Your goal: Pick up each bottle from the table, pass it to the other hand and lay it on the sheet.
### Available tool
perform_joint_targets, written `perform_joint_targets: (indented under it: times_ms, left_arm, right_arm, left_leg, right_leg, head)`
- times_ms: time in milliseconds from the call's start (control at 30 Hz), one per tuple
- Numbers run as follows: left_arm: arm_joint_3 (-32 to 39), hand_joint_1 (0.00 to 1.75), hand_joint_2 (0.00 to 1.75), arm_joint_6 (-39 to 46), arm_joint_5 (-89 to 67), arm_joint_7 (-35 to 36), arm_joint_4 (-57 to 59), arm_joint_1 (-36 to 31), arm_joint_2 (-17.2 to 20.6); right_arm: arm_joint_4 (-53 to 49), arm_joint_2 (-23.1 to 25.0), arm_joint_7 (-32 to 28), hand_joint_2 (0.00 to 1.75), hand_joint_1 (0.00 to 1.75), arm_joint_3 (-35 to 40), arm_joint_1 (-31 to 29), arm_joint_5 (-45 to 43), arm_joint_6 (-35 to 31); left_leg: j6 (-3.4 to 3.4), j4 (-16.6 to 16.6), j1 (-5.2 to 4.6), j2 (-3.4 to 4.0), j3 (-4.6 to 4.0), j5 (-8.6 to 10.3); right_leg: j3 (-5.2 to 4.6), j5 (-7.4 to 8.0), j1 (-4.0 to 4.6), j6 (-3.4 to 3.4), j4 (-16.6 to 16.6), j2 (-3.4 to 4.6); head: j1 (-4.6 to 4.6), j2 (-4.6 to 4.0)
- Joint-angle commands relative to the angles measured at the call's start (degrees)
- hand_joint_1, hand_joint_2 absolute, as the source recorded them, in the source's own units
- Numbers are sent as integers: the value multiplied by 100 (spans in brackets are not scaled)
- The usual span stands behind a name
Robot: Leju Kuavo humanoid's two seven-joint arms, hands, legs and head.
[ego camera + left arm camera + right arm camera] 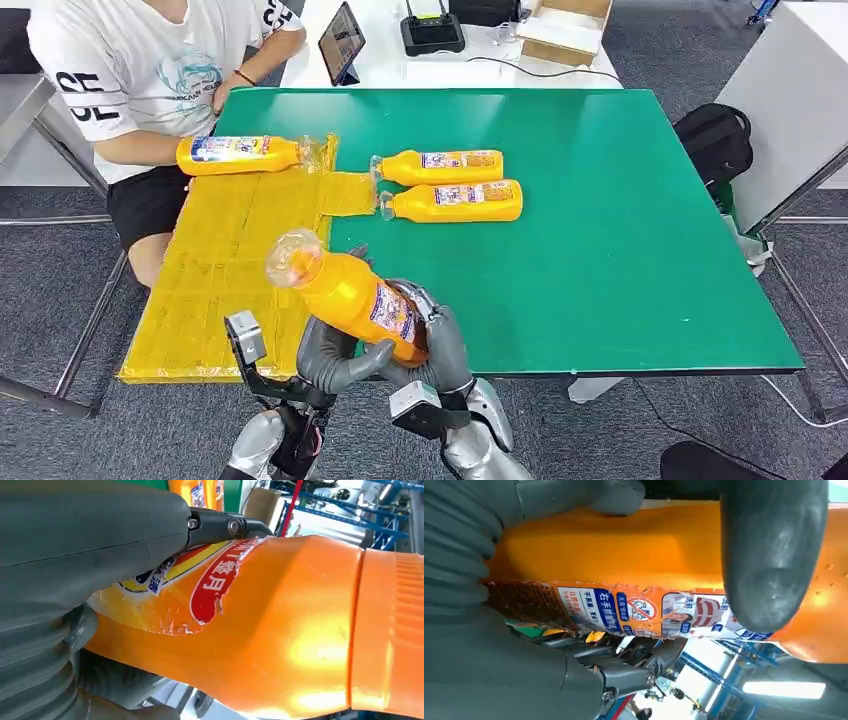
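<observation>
An orange bottle point(350, 290) with a clear cap hangs tilted over the table's near edge, cap toward the yellow sheet point(230, 260). My left hand point(335, 360) is open beneath it and my right hand point(440, 345) grips its base end. Up close, the left hand point(75, 555) lies on the bottle point(280, 630) at its torn label. The right hand point(474, 645) clasps the bottle point(624, 550), with a thick finger across it. Two more orange bottles point(445, 166) point(455, 201) lie side by side on the green table point(620, 250). Another bottle point(240, 153) lies at the sheet's far end.
A person in a white shirt point(130, 70) sits at the table's far left corner, hands close to the bottle on the sheet. A tablet point(341, 40), a controller point(432, 32) and a cardboard box point(562, 30) stand on a white table behind. A black bag point(713, 140) lies on the floor at right.
</observation>
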Motion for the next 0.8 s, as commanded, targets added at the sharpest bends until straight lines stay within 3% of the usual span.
perform_joint_targets:
  times_ms: [33, 533, 800]
  left_arm:
    - [-236, 0, 175, -29, -31, 39, 342, -240, 180]
    - [-236, 0, 175, -29, -31, 39, 342, -240, 180]
    - [-43, 0, 175, -129, 252, 188, 514, -220, 77]
  right_arm:
    - [662, -1, -6, 175, 175, 275, -277, 9, 33]
    - [662, -1, -6, 175, 175, 275, -277, 9, 33]
    - [1152, 74, 75, 175, 175, 665, -201, -97, 359]
  left_leg:
    - [4, -6, -1, 3, 16, -3]
    - [4, -6, 0, 1, 14, -3]
    - [5, -9, 2, 6, 29, -8]
  right_leg:
    - [15, -2, 2, -10, -6, -1]
    - [14, -3, 2, -10, -6, -4]
    - [28, -5, 6, -16, -11, -1]
  head:
    - [2, 0]
    - [0, 0]
    - [0, 0]
